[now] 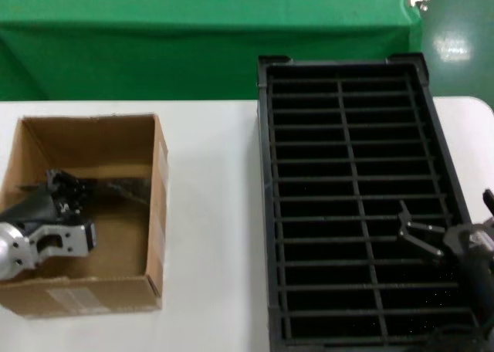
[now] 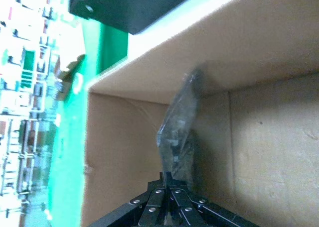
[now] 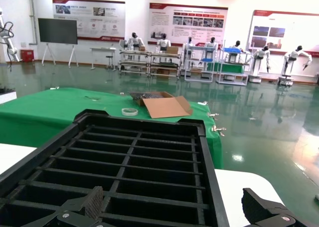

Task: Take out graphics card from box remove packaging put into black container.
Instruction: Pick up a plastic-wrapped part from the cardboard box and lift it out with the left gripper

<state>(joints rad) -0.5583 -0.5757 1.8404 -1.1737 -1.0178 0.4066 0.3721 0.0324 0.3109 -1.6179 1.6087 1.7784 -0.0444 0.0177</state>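
Bagged graphics card (image 2: 177, 125) pinched at its edge by left gripper (image 1: 65, 188) inside cardboard box (image 1: 158, 213), right gripper (image 1: 417, 232) held spread open over black container (image 1: 266, 213), white table (image 1: 212, 213) beneath.

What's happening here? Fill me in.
The left claw is down inside the box and looks shut on the bag, which holds the card and stands against the box wall. The right claw hangs open over the near right part of the black tray. No card shows in the tray.
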